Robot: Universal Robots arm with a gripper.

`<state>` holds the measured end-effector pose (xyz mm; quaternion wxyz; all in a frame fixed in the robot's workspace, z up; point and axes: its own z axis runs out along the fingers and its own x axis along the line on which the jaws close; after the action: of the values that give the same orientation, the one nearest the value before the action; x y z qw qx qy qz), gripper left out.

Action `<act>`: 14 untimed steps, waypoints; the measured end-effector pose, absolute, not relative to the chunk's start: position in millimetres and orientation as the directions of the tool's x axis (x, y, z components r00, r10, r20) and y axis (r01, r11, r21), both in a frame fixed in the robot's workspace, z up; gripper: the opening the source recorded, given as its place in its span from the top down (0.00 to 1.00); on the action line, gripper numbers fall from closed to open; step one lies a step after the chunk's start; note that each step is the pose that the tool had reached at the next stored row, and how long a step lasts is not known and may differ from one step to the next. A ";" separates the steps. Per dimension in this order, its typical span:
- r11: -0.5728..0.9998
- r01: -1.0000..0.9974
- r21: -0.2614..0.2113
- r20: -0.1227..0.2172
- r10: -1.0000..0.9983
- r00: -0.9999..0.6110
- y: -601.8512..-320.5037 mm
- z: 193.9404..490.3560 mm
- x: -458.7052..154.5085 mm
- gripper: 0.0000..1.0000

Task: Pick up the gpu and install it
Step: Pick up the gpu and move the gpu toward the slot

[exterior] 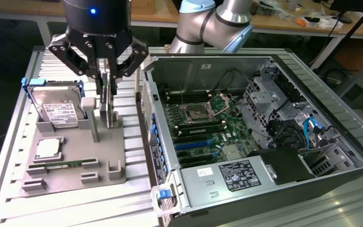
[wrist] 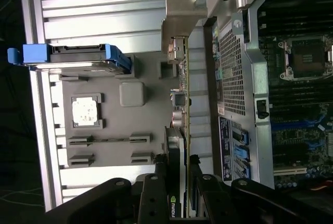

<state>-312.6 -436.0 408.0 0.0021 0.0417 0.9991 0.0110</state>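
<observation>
While the gpu (exterior: 109, 106) hangs on edge above the grey fixture tray (exterior: 106, 146), you have the gripper (exterior: 108, 82) directly over it. The card rises between the fingers, and its faces are upright. In the wrist view, the gpu (wrist: 182, 104) runs lengthwise away from the gripper (wrist: 177, 174), parallel to the near wall of the computer case (exterior: 232, 61). Its silver bracket (wrist: 179, 13) is at the far end. The fingers (wrist: 157, 182) sit one on each face of the card and appear clenched against it, so I judge this a grasp at the end away from the bracket.

The case lies open just beside the tray on the exterior view's right, with the motherboard (exterior: 200, 127) and its blue expansion slots (exterior: 197, 144) exposed. A hard drive (exterior: 55, 106) leans on the tray's far side from the case.

The card's lower edge shows in front of the fixture, so you can confirm that it is lifted clear.
</observation>
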 end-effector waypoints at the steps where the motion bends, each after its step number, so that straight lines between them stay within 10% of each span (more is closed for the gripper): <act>1: 0.996 0.083 0.022 -0.003 0.083 -0.997 -436.1 407.9 -309.2 0.73; 14: 0.996 0.083 0.022 -0.003 0.083 -0.997 -436.1 407.8 -271.7 0.73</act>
<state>-271.7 -436.1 407.8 0.0022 0.0417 0.9991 0.0111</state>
